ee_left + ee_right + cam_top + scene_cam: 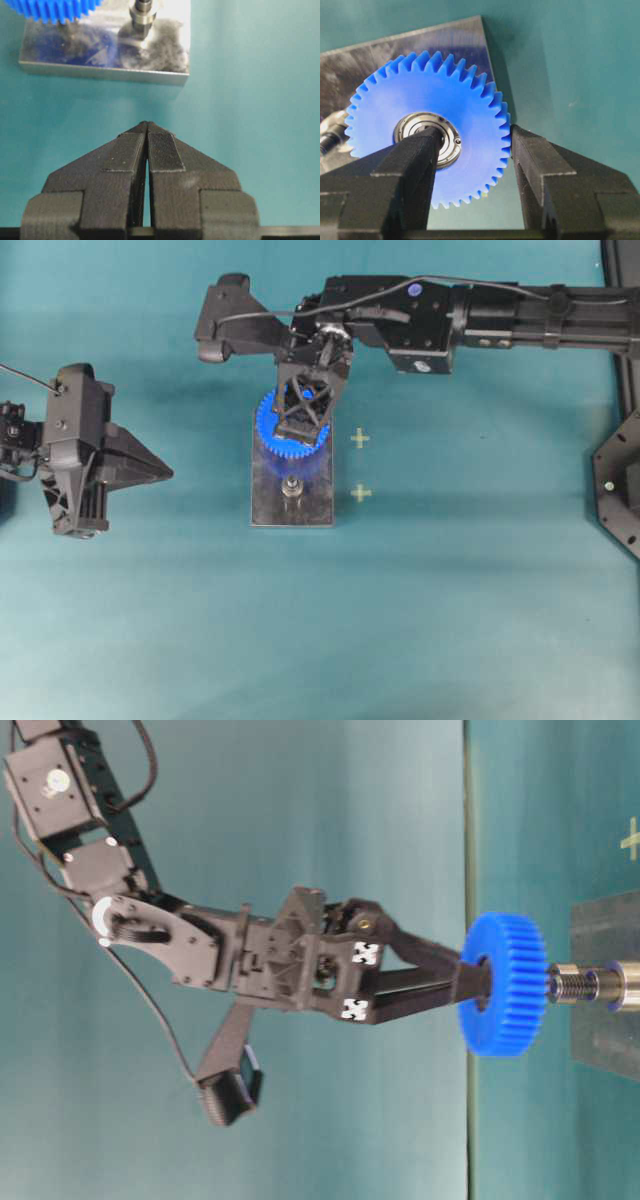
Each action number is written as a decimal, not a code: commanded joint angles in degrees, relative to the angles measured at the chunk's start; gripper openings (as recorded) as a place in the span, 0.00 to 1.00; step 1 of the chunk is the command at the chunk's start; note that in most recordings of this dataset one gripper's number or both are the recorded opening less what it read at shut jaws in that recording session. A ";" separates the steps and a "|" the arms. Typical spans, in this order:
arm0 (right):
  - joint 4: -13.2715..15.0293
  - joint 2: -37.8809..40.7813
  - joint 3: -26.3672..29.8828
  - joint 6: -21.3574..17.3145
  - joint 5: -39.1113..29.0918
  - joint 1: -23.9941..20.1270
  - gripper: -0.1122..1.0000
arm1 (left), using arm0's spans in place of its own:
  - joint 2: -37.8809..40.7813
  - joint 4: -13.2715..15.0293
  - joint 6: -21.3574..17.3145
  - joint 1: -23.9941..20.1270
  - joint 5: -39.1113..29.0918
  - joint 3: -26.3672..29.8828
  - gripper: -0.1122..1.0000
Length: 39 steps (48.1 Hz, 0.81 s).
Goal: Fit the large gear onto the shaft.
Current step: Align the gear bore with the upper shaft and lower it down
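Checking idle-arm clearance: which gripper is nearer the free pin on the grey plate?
Right. The right gripper holds the large gear over the plate, just beyond the free pin; the left gripper sits shut, off the plate's side.

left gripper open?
No. In the left wrist view the left gripper has its two fingers pressed together at the tips, with nothing between them, short of the plate.
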<state>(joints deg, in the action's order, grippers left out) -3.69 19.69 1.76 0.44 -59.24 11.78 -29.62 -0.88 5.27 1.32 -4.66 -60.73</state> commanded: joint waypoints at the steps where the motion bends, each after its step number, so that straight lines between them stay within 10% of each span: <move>1: -0.09 -1.23 1.41 0.44 0.00 -0.26 0.54 | -0.44 -0.18 0.09 0.00 0.79 0.53 0.10; 30: -0.18 -0.79 1.49 0.18 -0.35 -0.09 0.54 | -0.79 -0.18 0.18 0.00 4.75 -0.97 0.10; 39: 0.09 -0.62 1.49 0.44 -0.35 -0.09 0.84 | -1.58 -0.09 0.18 0.00 4.83 -1.58 0.10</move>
<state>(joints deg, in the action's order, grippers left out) -3.69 19.95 1.93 0.44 -59.59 11.87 -30.50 -0.88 5.36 1.32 -0.35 -62.67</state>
